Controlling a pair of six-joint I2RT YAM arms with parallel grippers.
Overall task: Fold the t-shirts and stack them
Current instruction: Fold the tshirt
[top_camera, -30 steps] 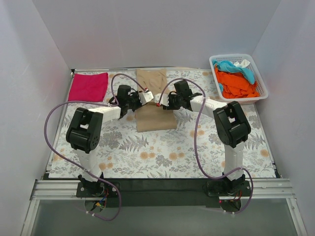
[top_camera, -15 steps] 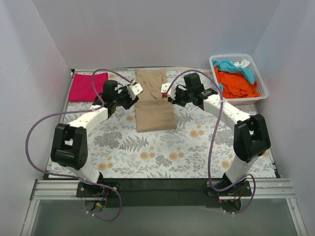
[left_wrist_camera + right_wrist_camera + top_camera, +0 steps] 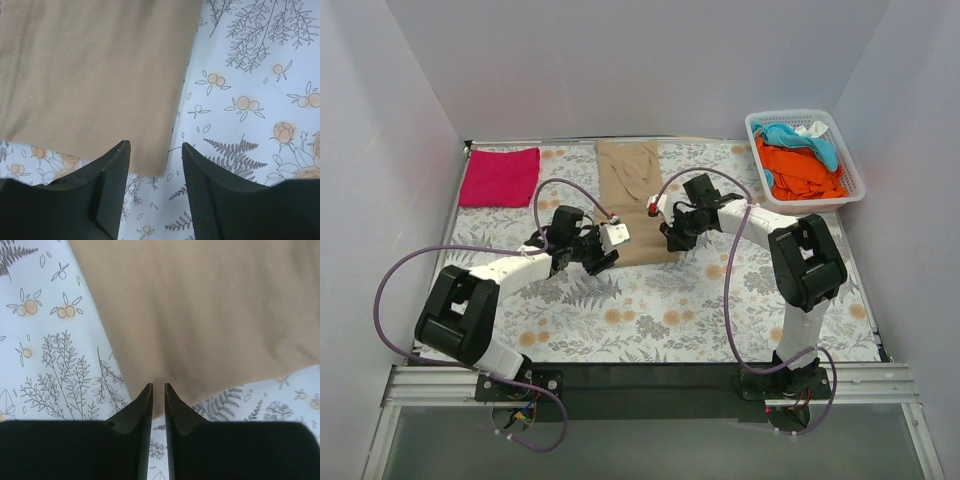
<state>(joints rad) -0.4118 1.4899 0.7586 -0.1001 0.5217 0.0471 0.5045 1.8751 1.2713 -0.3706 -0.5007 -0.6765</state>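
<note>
A tan t-shirt (image 3: 632, 200) lies folded into a long strip down the middle of the floral mat. My left gripper (image 3: 616, 242) is open at its near left corner. In the left wrist view the shirt (image 3: 90, 75) has its corner between the spread fingers of that gripper (image 3: 156, 146). My right gripper (image 3: 672, 240) is at the near right corner. In the right wrist view it (image 3: 158, 386) is closed to a narrow slit on the puckered near edge of the shirt (image 3: 210, 305). A folded pink t-shirt (image 3: 500, 176) lies at the far left.
A white basket (image 3: 850, 165) at the far right holds orange, blue and white garments. White walls enclose the mat on three sides. Purple cables loop above both arms.
Both grippers have come back from about the middle of the tan shirt to its near edge, one at each corner. The shirt now lies flat as a long strip.
</note>
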